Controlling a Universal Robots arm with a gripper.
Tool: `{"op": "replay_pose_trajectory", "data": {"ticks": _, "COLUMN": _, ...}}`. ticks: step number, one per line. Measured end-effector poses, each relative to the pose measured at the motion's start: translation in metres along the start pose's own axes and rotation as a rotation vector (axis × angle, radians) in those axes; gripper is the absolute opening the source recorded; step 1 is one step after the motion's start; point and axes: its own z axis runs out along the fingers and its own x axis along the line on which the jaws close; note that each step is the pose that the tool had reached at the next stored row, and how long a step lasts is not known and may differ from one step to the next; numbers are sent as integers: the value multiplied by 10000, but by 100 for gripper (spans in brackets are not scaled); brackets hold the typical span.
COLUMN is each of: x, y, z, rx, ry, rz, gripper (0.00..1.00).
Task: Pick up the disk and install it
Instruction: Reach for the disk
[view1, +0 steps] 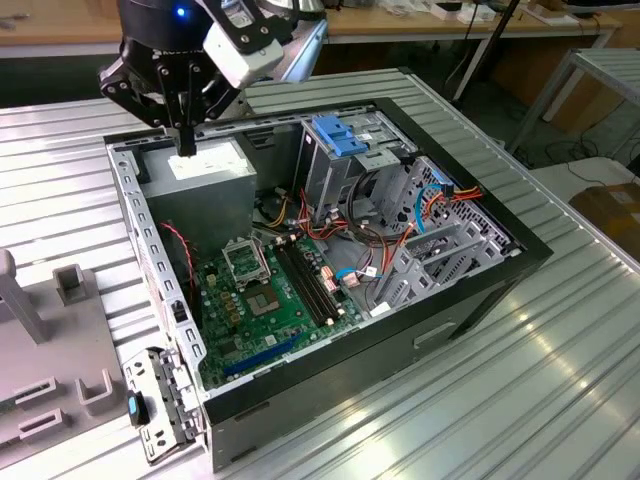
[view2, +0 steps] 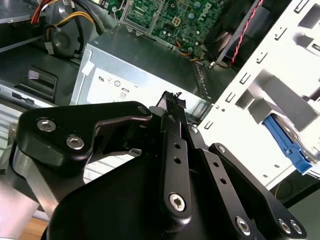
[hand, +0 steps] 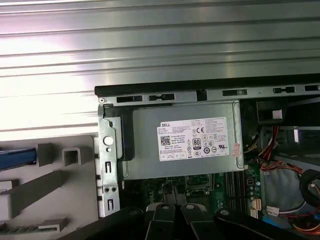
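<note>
While the gripper (view1: 185, 147) hangs over the power-supply box (view1: 205, 165) in one corner of the open computer case (view1: 330, 400), its fingers are pressed together and pinch nothing.

Disk: judged to be the blue-edged piece (hand: 17, 157) lying on the grey fixture plate (hand: 75, 192), outside the case's slotted rail (hand: 107, 165) and level with the power-supply end. The same blue edge (view2: 287, 145) appears past the rail in the second wrist view. Its metal body and label are cut off, so the identification is tentative. It lies apart from the gripper, untouched.

Drive cage (view1: 332, 185): topped by a bare blue plastic latch (view1: 345, 135). No drive can be made out seated in it.

Progress: by this evidence nothing is done. The disk is not grasped, lifted or installed, so the whole task is left.

Writing: the power-supply box carries a white sticker (hand: 194, 139) with dense black print, a square code and a row of compliance marks. No other lettering is entered.
</note>
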Motion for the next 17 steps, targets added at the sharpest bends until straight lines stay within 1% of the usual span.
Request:
{"op": "replay_pose_trajectory", "data": {"ticks": 3, "x": 56, "y": -4, "z": -2, "rx": 0, "ry": 0, "rz": 0, "gripper": 11}}
{"op": "replay_pose_trajectory", "data": {"ticks": 5, "x": 121, "y": -9, "z": -3, "rx": 0, "ry": 0, "rz": 0, "gripper": 11}}
{"op": "replay_pose_trajectory", "data": {"ticks": 6, "x": 134, "y": -10, "z": -4, "rx": 0, "ry": 0, "rz": 0, "gripper": 11}}
{"op": "replay_pose_trajectory", "data": {"ticks": 11, "x": 282, "y": -21, "z": -8, "rx": 0, "ry": 0, "rz": 0, "gripper": 11}}
{"op": "replay_pose_trajectory", "data": {"ticks": 14, "x": 350, "y": -26, "z": -10, "rx": 0, "ry": 0, "rz": 0, "gripper": 11}}
{"op": "replay_pose_trajectory", "data": {"ticks": 17, "x": 404, "y": -31, "z": -11, "rx": 0, "ry": 0, "rz": -2, "gripper": 11}}
